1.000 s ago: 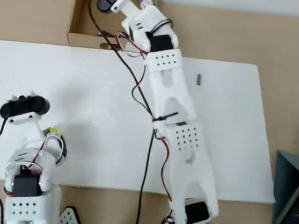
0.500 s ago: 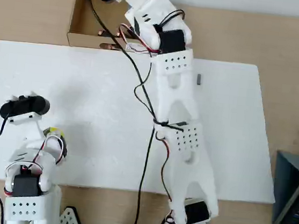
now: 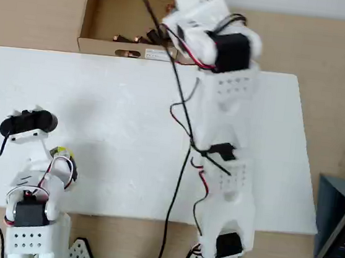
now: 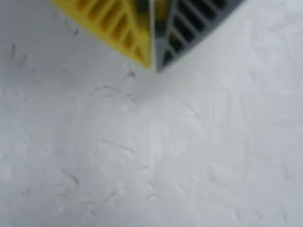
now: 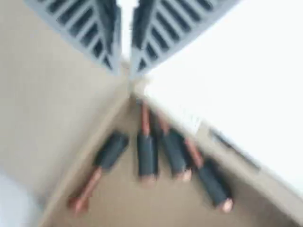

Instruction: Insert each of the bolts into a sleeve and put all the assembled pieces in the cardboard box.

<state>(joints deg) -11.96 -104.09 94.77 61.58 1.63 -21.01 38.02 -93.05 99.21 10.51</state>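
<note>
Assembled pieces (image 3: 125, 38), high view: black cylindrical sleeves with copper-coloured bolts through them lie on the floor of the open brown cardboard box (image 3: 111, 10), close to its near wall, which probably keeps them from rolling.
Right arm (image 3: 225, 104), high view: this white printed arm stretches across the white foam board (image 3: 100, 108), and its wrist is above the box's right side.
Left arm (image 3: 35, 182), high view: it sits folded at its base by the board's near-left corner, well apart from the box, which leaves the other arm room.
Left gripper (image 4: 152, 64), left wrist view: the yellow and grey jaws meet at the tips with nothing between them, just above the board.
Right gripper (image 5: 128, 66), right wrist view: the grey ribbed jaws are drawn together and empty, above a corner of the box.
Box contents, right wrist view: four sleeved bolts lie roughly side by side where the floor meets the wall, so these four look delivered.
</note>
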